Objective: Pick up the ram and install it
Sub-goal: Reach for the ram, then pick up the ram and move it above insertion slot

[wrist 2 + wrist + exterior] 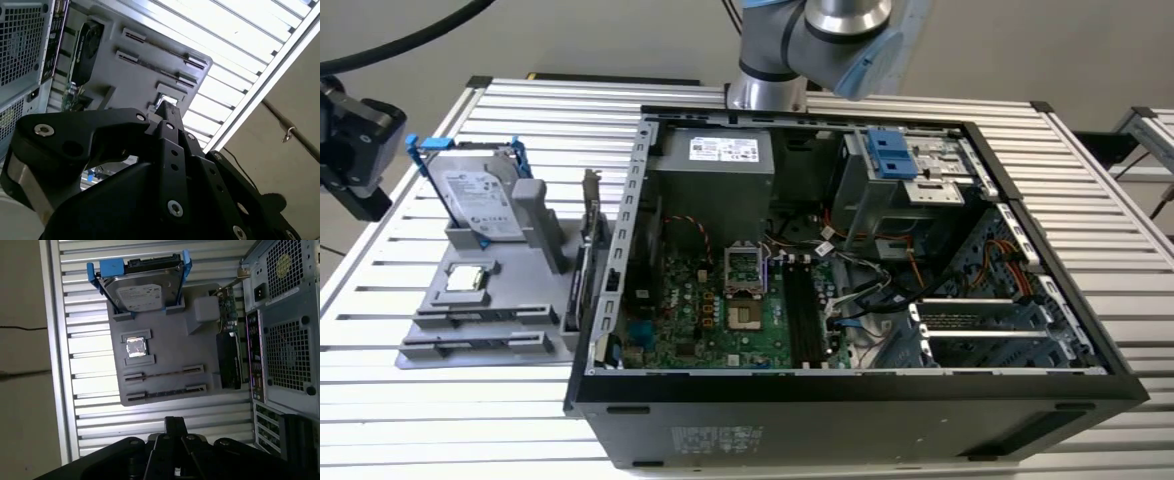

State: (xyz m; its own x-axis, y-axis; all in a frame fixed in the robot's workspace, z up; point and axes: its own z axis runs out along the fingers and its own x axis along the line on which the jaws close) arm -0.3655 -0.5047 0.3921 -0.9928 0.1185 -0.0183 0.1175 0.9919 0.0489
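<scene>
The ram is a thin dark strip (165,389) standing on edge in a slot of the grey holder (165,347), seen too as a dark line (478,343) at the holder's front in the exterior view. My gripper (363,198) hangs above the table at the exterior view's left, apart from the holder and off its side. In both wrist views the black fingers (175,426) meet in one narrow bar (168,114) with nothing between them. The open computer case (607,300) with its black motherboard slots (802,312) stands to the holder's right.
A silver hard drive (483,198) in a blue frame stands upright at the holder's back. A small square silver chip (464,279) lies in its middle. An expansion card (230,360) stands between holder and case. The slatted table's edge (54,355) runs close by.
</scene>
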